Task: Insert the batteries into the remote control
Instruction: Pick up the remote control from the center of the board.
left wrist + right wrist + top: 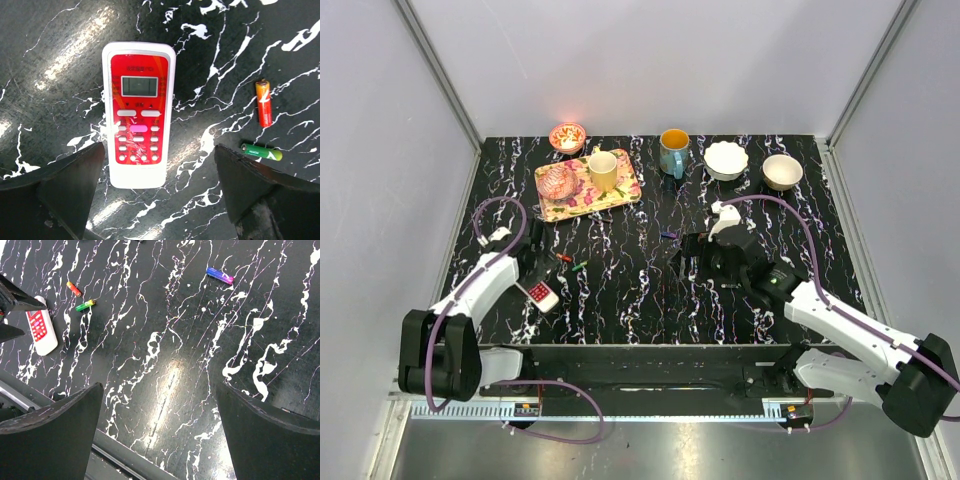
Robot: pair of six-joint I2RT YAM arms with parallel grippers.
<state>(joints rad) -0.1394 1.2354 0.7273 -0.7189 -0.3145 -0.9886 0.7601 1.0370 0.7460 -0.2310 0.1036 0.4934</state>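
Hovering over the remote control (138, 120): the left hand (159, 172) hangs above its lower end, both fingers spread wide and holding nothing. I cannot tell whether they touch it.

The remote lies flat on the bench (55, 55), red button face up, centre-left in the left wrist view. Its back is hidden, so the battery recess cannot be checked.

The red battery (263, 103) and green battery (261, 151) lie at the right of that frame, near each other but apart, and clear of the remote. The purplish battery (220, 275) sits alone at the upper right of the right wrist view, well apart from the others. The right hand (160, 410) is also wide open and empty, over bare bench.

Judgement: the step in hand is picking up the remote.
- The handset sits left of the midline between the fingers, so shift that way before closing, or one finger lands first and pushes it askew.
- Come down low enough to catch the thin side edges.
- Close gently, since the smooth plastic may slip.
- Grip near the lower end, so the back stays free once it is turned face down for loading.
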